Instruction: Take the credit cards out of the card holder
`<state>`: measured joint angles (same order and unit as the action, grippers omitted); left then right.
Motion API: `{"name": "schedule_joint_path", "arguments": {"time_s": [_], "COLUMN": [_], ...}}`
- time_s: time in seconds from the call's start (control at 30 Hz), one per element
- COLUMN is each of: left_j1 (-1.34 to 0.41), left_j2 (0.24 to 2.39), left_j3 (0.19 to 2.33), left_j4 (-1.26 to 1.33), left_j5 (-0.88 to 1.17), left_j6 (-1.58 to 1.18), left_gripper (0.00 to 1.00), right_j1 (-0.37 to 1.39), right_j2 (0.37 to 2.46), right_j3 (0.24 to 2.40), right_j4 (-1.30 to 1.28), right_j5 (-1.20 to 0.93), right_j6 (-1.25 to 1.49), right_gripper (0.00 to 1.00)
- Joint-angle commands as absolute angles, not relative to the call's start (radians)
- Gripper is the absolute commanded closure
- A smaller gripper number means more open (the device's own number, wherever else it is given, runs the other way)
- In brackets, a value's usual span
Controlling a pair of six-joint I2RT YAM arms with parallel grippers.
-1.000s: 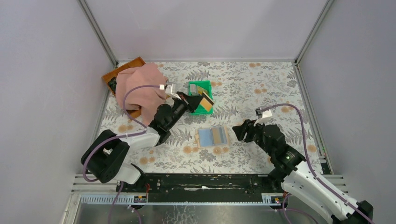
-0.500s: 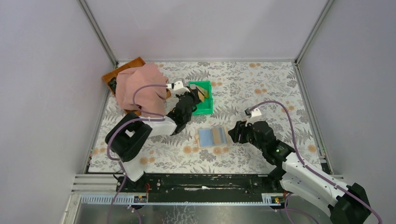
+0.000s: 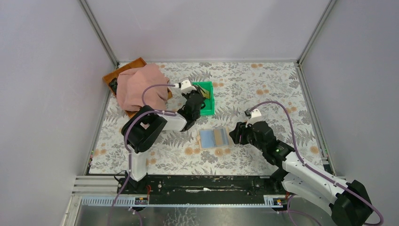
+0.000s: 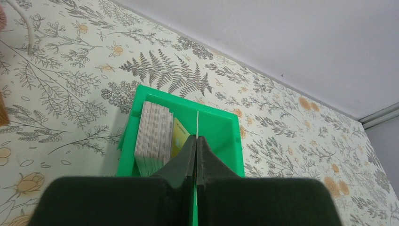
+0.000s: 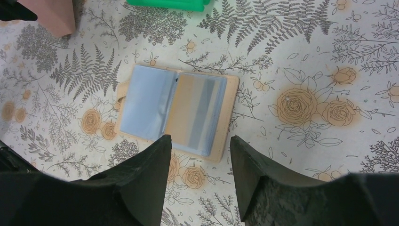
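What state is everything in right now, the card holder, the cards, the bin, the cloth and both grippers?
card holder: open flat, one pocketed card inside
left gripper: shut on held card
held card: edge-on, over the green bin
green bin: upright, holding the card stack
card stack: standing on edge inside the green bin
right gripper: open, empty, above the card holder
pink cloth: draped over the brown tray

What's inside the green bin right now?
The green bin holds a stack of cards standing on edge, with a yellow card beside it. The left hand, shut on a thin card seen edge-on, hangs over it and covers its near floor.
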<state>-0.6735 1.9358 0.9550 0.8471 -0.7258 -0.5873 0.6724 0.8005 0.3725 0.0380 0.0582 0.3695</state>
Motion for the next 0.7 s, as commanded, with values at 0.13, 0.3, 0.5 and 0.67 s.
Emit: {"name": "schedule_joint_path", "arguments": {"time_s": [0.13,0.3,0.5,0.67], "left_j1": [-0.664,-0.635,-0.626,-0.621], "left_j2": [2.012,2.028,2.050,2.063], "left_j3": [1.035,1.050,1.076,1.088], "left_j4": [0.933,0.904,0.901,0.894], "left_j5": [-0.805,-0.795,-0.797,-0.787], "left_j6": [-0.557,-0.595,-0.585,-0.590], "left_gripper": [1.00,1.00,1.00,1.00], "right_j1": [0.673,0.674,0.673,0.673], "right_j2": [0.816,0.825,0.833,0.839], "right_j3": [0.386,0.388,0.388,0.390], "right_j4": [0.095,0.097,0.099,0.100], "right_j5": [0.037,0.030,0.022,0.020], "right_j6": [0.354,0.351,0.352,0.350], "right_gripper": [0.43,0.44,0.43,0.43]}}
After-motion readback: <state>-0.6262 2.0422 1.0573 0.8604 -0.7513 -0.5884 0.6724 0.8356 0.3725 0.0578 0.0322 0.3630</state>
